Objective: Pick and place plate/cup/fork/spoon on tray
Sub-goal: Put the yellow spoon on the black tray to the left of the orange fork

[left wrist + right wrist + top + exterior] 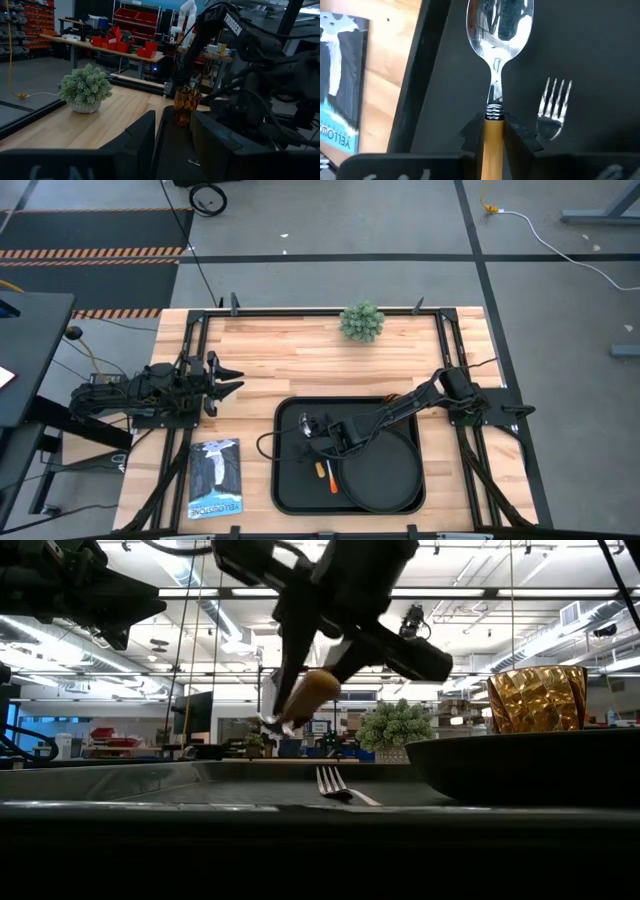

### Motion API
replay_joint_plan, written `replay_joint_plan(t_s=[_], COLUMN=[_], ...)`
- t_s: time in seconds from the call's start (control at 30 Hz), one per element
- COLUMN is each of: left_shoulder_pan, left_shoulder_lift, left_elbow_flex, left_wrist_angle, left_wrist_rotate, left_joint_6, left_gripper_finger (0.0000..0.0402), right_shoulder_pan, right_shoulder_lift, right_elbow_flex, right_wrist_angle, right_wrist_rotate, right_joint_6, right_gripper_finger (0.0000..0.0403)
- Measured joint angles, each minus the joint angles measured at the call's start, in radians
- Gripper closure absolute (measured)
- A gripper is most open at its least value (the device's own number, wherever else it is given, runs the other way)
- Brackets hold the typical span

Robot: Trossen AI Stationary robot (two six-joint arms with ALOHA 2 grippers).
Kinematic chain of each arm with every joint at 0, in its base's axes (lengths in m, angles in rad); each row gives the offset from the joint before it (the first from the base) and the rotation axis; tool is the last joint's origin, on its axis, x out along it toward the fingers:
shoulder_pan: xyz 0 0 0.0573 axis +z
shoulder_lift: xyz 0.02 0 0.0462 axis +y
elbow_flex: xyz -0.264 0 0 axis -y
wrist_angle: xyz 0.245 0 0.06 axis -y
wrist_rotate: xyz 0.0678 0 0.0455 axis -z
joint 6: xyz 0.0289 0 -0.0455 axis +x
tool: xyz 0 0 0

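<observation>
My right gripper is over the left half of the black tray, shut on the spoon, whose silver bowl points away from the wrist. The fork lies flat on the tray floor beside the round black plate, which sits in the tray's right half. The amber cup stands upright at the tray's far right; in the high view my right arm hides it. My left gripper is open and empty above the table's left side. My right gripper pinches the spoon's tan handle between its two fingers, just behind the metal collar at the bowl end. The fingers slant down from the table's right and cross the handle. The spoon is lifted clear of the tray, tilted, its bowl lower.
A small green potted plant stands at the table's far edge. A blue-and-white booklet lies on the table left of the tray. Bare wood lies between the plant and the tray.
</observation>
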Motion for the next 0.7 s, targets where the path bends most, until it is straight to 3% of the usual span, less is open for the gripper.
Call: replay_joint_plan(t_s=[0.43, 0.7], left_shoulder_pan=[0.0, 0.0], left_shoulder_lift=[0.0, 0.0], left_elbow_flex=[0.0, 0.0], left_wrist_angle=[0.0, -0.001], left_wrist_rotate=[0.0, 0.0], left_joint_6=[0.002, 0.016], left_gripper_finger=[0.0267, 0.0267], right_shoulder_pan=[0.01, 0.025], right_shoulder_lift=[0.001, 0.0], right_elbow_flex=[-0.04, 0.029], right_wrist_angle=[0.117, 0.133], right_wrist_rotate=[-0.057, -0.028], right_joint_6=[0.055, 0.069], right_gripper_finger=[0.0336, 0.0336])
